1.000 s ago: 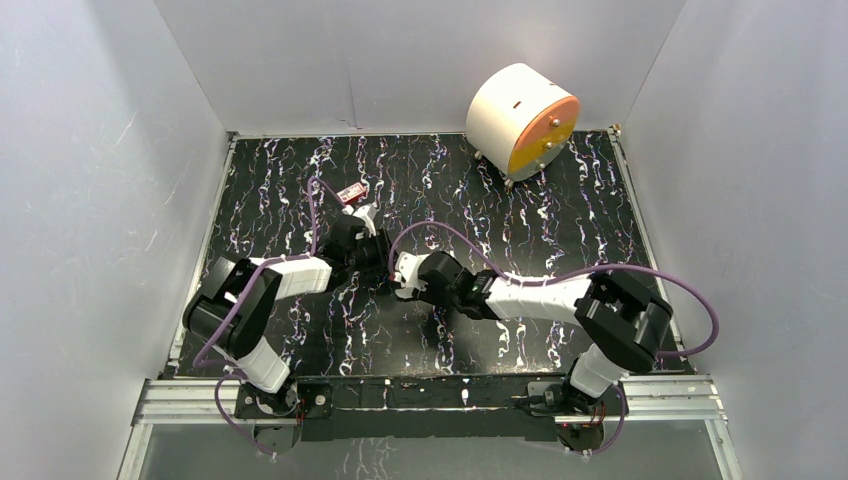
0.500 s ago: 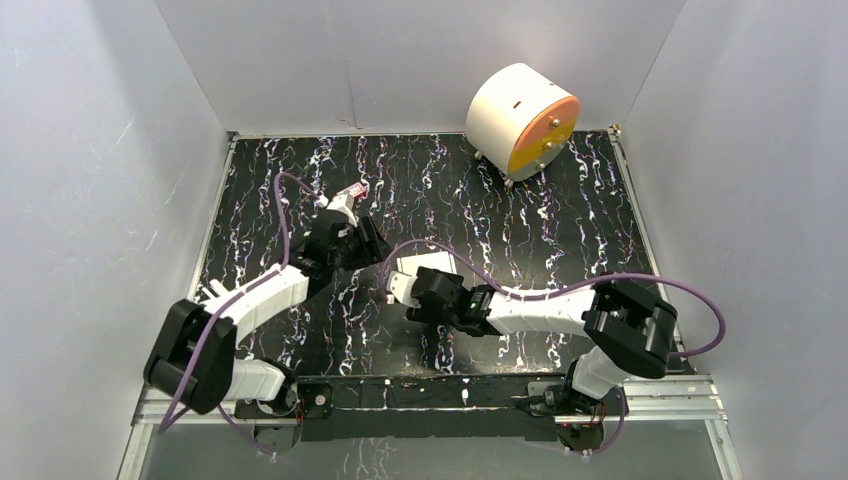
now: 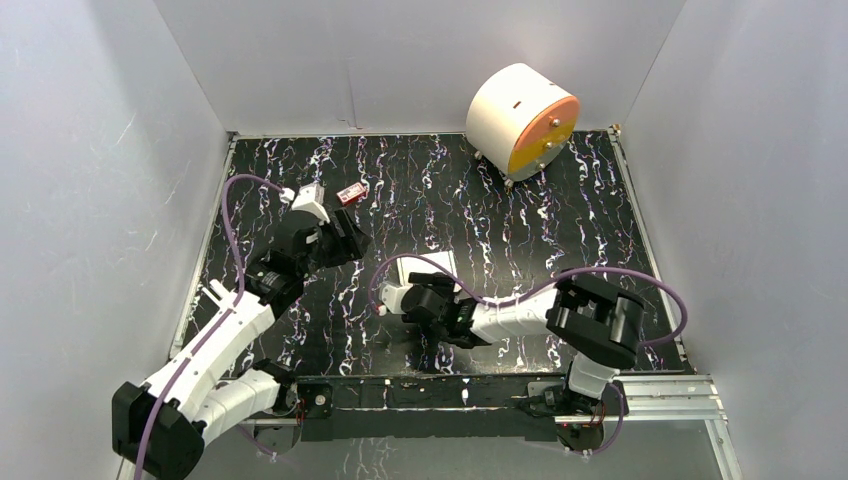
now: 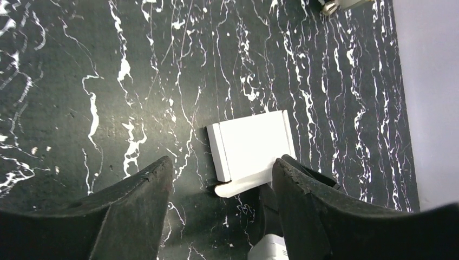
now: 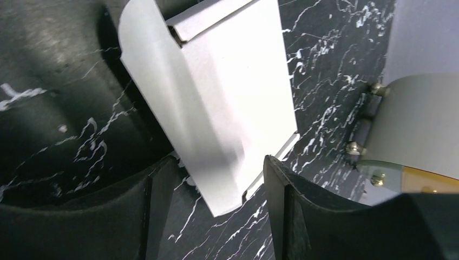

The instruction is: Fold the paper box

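Note:
The paper box [image 3: 431, 267] is a small white cardboard box lying flat on the black marbled table. In the left wrist view the paper box [image 4: 254, 142] has a narrow side panel on its left and a loose flap curling out at its near end. My left gripper [image 3: 343, 243] hangs open to the box's left, well apart from it, and holds nothing [image 4: 223, 165]. My right gripper [image 3: 432, 288] sits just in front of the box and is open. In the right wrist view the paper box [image 5: 216, 92] reaches between its spread fingertips [image 5: 217, 162] with gaps on both sides.
A big white cylinder with an orange face [image 3: 521, 121] stands at the back right; its side shows in the right wrist view [image 5: 417, 124]. A tiny red item [image 3: 350, 193] lies at the back left. White walls enclose the table on three sides.
Both grippers have opened and let go of the box, which now lies flat. The left arm swung back and left, away from it. The right gripper stayed nearly in place.

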